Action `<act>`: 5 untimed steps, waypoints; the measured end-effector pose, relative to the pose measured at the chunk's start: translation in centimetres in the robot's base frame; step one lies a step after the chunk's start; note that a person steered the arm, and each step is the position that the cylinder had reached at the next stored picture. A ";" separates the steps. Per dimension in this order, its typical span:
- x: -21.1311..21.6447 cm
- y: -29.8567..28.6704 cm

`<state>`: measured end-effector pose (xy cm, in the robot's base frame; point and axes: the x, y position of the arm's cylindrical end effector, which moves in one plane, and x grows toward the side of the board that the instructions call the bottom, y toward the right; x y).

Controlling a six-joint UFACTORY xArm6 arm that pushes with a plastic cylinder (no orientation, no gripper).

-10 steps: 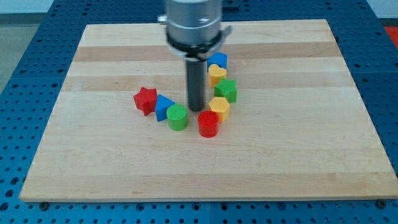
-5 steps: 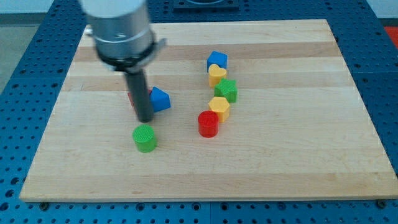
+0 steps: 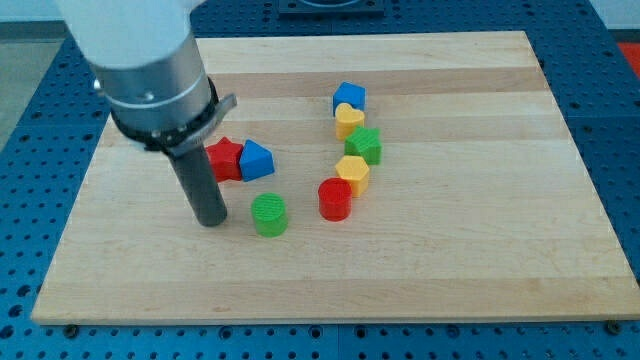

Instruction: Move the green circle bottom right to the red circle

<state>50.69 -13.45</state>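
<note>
Green circle [image 3: 268, 214] now rightward, nearer red circle [image 3: 335, 199]; my tip [image 3: 210, 221] just left (no hand, no writing).

Bright, even overhead light, soft short shadows, sharp focus, no glare or blur.

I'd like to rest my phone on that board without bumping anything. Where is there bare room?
The widest bare stretch is the view's right, beyond the column running from the blue block down to the red circle. The bottom strip below the green circle is bare too. It is crowded mid-left, where my tip, red star and blue triangle cluster.
</note>
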 end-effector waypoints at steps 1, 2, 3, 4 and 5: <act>1.4 6.6; 3.1 9.0; 3.3 5.4; 3.3 3.5; 2.1 6.4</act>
